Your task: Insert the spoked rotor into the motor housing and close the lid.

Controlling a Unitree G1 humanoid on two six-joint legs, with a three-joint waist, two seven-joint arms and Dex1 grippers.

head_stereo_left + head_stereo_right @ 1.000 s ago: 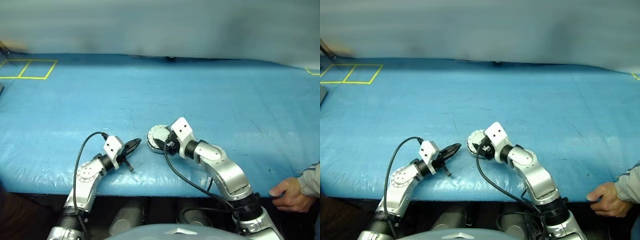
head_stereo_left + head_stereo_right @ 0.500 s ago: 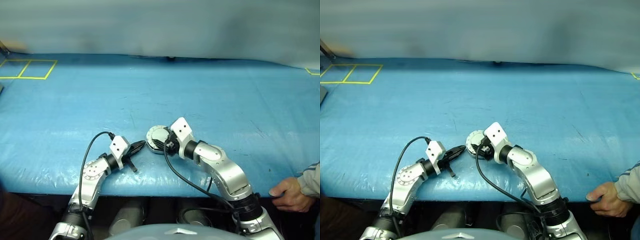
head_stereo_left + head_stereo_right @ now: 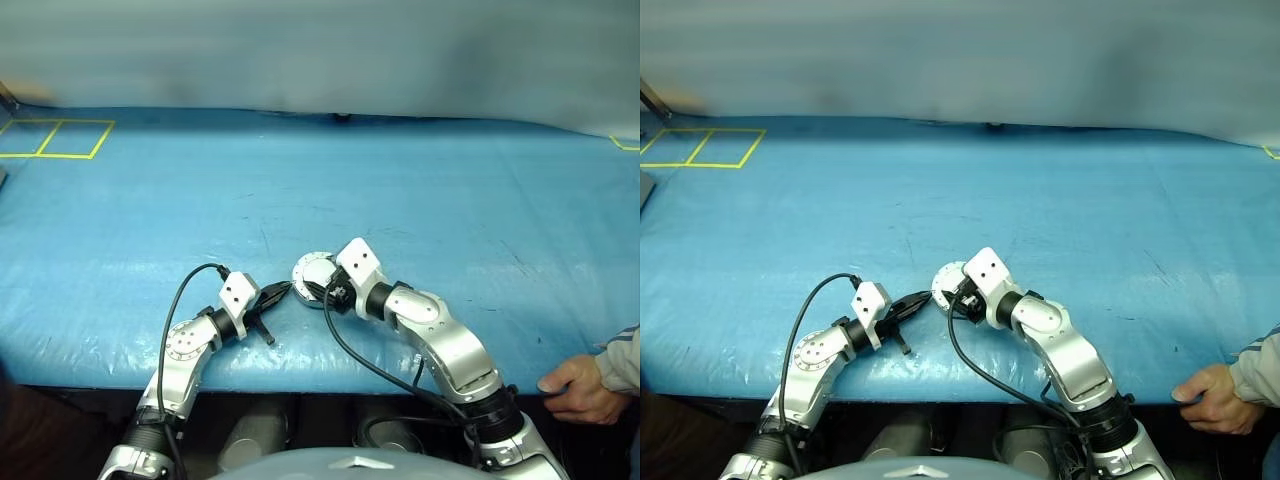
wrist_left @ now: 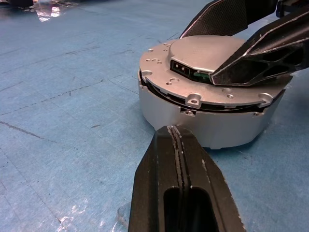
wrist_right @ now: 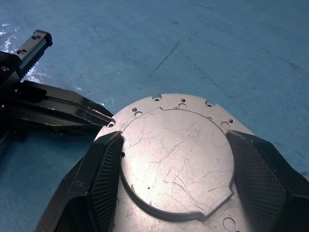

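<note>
Nearly finished, by the look of it: round silver-grey metal lid [image 4: 207, 58] down on the round silver motor housing [image 4: 207, 126], near the front edge of the blue-covered table [image 3: 420, 190], a thin dark seam still showing. Right gripper [image 5: 174, 159] spread across the lid top; left gripper [image 4: 177, 145] pressed together, tip against the housing wall. Spoked rotor presumably inside, hidden; full seating hard to judge.

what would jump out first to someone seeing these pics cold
Near the front edge of the blue table, the closed motor housing sits with its lid down. The right gripper straddles the lid from above, one black finger on each side. The shut left gripper points its tip at the housing's side wall, and a person's hand rests on the table edge at far right.
</note>
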